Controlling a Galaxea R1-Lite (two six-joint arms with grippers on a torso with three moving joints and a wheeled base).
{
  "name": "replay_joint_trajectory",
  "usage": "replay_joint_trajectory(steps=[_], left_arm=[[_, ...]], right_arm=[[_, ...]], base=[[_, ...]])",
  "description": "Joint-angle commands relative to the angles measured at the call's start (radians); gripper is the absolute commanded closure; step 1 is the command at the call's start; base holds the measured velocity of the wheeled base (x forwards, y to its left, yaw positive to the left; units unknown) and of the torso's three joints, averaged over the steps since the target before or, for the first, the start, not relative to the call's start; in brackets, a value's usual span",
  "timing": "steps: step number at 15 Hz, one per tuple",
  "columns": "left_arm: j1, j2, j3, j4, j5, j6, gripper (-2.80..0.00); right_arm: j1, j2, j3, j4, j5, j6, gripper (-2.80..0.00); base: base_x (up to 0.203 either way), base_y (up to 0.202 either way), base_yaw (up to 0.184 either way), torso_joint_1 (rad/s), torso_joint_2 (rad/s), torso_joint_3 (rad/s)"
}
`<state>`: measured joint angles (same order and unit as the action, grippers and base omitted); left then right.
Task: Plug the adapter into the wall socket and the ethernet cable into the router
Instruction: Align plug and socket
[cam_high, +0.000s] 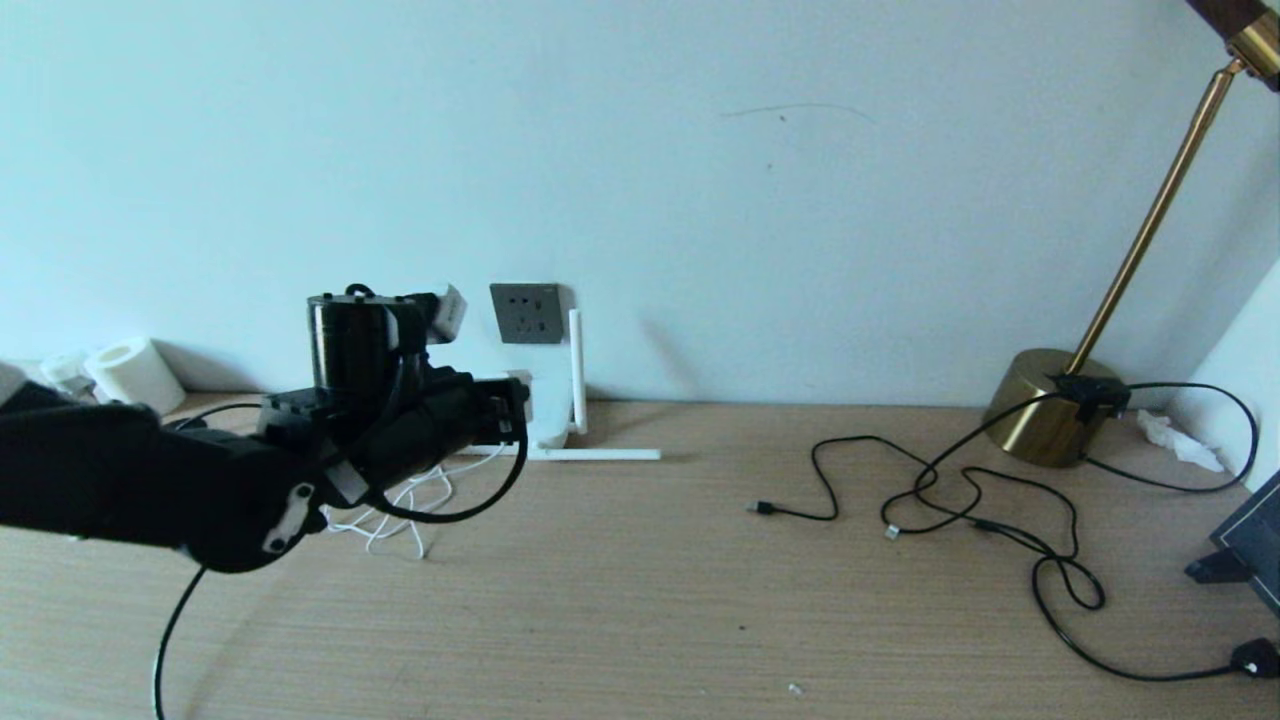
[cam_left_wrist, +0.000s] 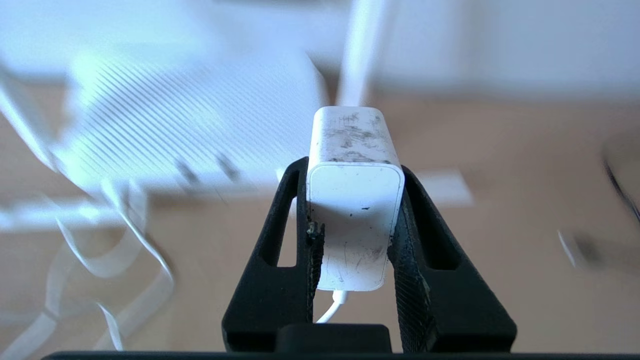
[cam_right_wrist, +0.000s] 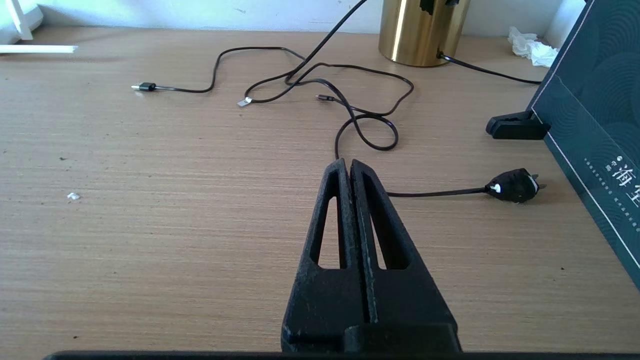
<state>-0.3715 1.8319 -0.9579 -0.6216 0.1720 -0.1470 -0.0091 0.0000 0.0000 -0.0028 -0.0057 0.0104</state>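
My left gripper (cam_left_wrist: 353, 169) is shut on the white adapter (cam_left_wrist: 355, 200), whose thin white cord (cam_left_wrist: 332, 307) trails back between the fingers. In the head view this gripper (cam_high: 515, 400) is held above the desk, just below and left of the dark grey wall socket (cam_high: 527, 312). The white router (cam_left_wrist: 190, 130) lies close behind the adapter; my arm hides most of it in the head view, leaving one upright antenna (cam_high: 575, 365) showing. The black ethernet cable's clear-tipped plug (cam_high: 892, 532) (cam_right_wrist: 245, 101) rests on the desk to the right. My right gripper (cam_right_wrist: 347, 162) is shut, holds nothing, and hovers over the desk.
Thin black cables with small plugs (cam_high: 760, 508) loop across the desk's right side. A brass lamp base (cam_high: 1050, 405), a black mains plug (cam_right_wrist: 515, 185), a dark box (cam_right_wrist: 595, 125) and a crumpled tissue (cam_high: 1180, 440) are there too. A paper roll (cam_high: 135, 375) stands far left.
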Motion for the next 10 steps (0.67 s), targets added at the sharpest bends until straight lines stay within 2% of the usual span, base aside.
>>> replay_joint_trajectory(steps=[1,6,7,10], left_arm=[[0.034,0.077,0.001,-0.115,0.007,0.001,0.0],[0.103,0.262,0.015,-0.523,0.012,0.1,0.0],[0.106,0.308,0.009,-0.621,0.012,0.131,0.0],[0.102,0.415,-0.028,-0.836,0.016,0.28,0.0]], right_arm=[[0.0,0.002,0.0,0.0,0.0,0.0,0.0],[0.0,0.002,0.0,0.0,0.0,0.0,0.0],[0.0,0.0,0.0,0.0,0.0,0.0,0.0],[0.0,0.002,0.0,0.0,0.0,0.0,0.0]], base=[[0.0,0.0,0.0,0.0,0.0,0.0],[0.0,0.0,0.0,0.0,0.0,0.0],[0.0,0.0,0.0,0.0,0.0,0.0],[0.0,0.0,0.0,0.0,0.0,0.0]])
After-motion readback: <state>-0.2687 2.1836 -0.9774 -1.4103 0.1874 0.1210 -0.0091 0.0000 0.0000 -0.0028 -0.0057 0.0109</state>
